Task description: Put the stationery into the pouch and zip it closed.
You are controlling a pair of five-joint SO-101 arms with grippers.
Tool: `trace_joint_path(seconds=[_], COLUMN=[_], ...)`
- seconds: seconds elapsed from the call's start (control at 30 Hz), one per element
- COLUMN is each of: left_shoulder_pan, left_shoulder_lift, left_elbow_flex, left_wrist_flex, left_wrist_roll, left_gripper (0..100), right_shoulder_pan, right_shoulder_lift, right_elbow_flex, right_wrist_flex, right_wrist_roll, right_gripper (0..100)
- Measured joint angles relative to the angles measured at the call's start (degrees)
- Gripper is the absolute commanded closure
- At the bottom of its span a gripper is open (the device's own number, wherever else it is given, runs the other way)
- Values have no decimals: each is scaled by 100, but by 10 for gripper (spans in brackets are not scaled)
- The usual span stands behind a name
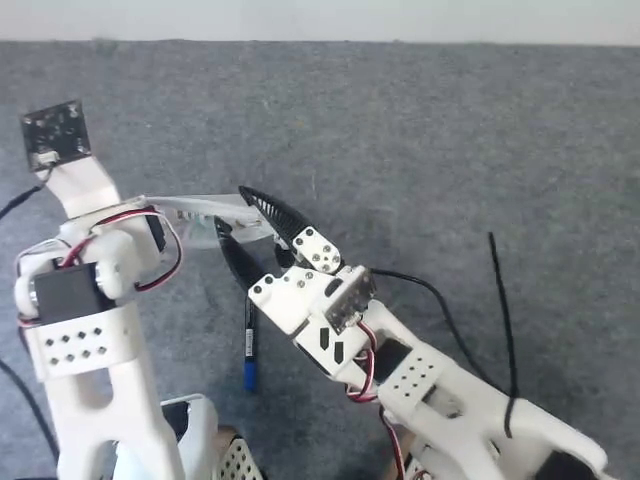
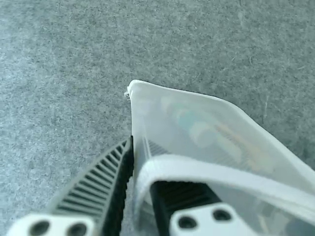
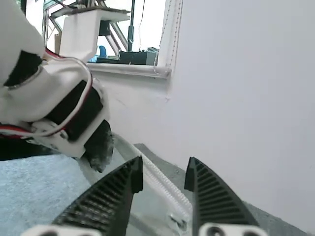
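1. The right tool [image 1: 230,207] is seen with its two black jaws apart, one on each side of the zip edge of the pouch [image 1: 200,212]. Nothing is gripped by it.
2. The left tool [image 2: 140,169] is clamped on the pouch's wall by one corner. One jaw looks to be inside, so the pouch is held on the left of the desk [image 1: 450,130].
3. Some stationery can be made out through the pouch's clear wall. A pen [image 1: 248,345] is left lying on the desk, just near of the pouch.
4. What looks like the zip pull [image 3: 178,222] is seen between the right jaws. It should be pinched squarely and drawn straight along the track. The pen should probably be left out for now.
5. Lots of open desk is found far and right. Little room is left beside the left arm [image 1: 85,300]. A black cable [image 1: 503,320] on the right should be kept away from.
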Motion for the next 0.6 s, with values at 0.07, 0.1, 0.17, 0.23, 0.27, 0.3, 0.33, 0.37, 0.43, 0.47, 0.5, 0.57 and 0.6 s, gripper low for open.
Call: trace_joint_path(seconds=[0.07, 0.1, 0.17, 0.23, 0.27, 0.3, 0.33, 0.37, 0.43, 0.47, 0.5, 0.57, 0.6], left_shoulder_pan=[-26, -70, -202, -378, -475, -563, -651, -765, -993, -1116, -1266, -1530, -1662], left_shoulder_lift=[0, 0, 0, 0, 0, 0, 0, 0, 0, 0, 0, 0, 0], left_elbow_flex=[0, 0, 0, 0, 0, 0, 0, 0, 0, 0, 0, 0, 0], left_wrist_flex=[0, 0, 0, 0, 0, 0, -35, -79, -132, -149, -149, -158, -202], left_wrist_roll=[0, 0, 0, 0, 0, 0, 0, 0, 0, 0, 0, 0, 0], left_gripper=[990, 990, 990, 990, 990, 990, 990, 990, 990, 990, 990, 990, 990], right_shoulder_pan=[0, 0, -9, 0, -9, -9, -9, -9, -9, -9, -9, -9, -9], right_shoulder_lift=[-193, -290, -475, -580, -615, -633, -651, -668, -686, -686, -686, -677, -677], right_elbow_flex=[9, 0, 0, -18, -62, -114, -185, -237, -308, -334, -360, -422, -475], right_wrist_flex=[545, 774, 1178, 1503, 1653, 1811, 1969, 2119, 2382, 2505, 2646, 2936, 3086], right_wrist_roll=[0, 9, 9, 0, 0, -9, -9, -9, -26, -88, -176, -369, -440], right_gripper=[872, 872, 872, 872, 872, 872, 872, 872, 872, 872, 871, 870, 870])
